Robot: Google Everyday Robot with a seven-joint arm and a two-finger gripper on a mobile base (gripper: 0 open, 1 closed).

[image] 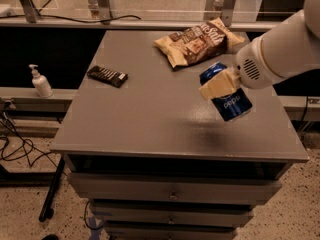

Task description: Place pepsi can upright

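The pepsi can (230, 100) is blue with white lettering and hangs tilted in the air above the right part of the grey table (145, 119). My gripper (221, 84) is shut on the pepsi can, a tan finger (216, 88) across its upper side. The white arm comes in from the right edge. The can's shadow lies on the table below it.
A brown snack bag (197, 39) lies at the back of the table, just behind the can. A dark flat bar (107, 76) lies at the left. A white pump bottle (40, 82) stands on a ledge left of the table. Drawers sit below the tabletop.
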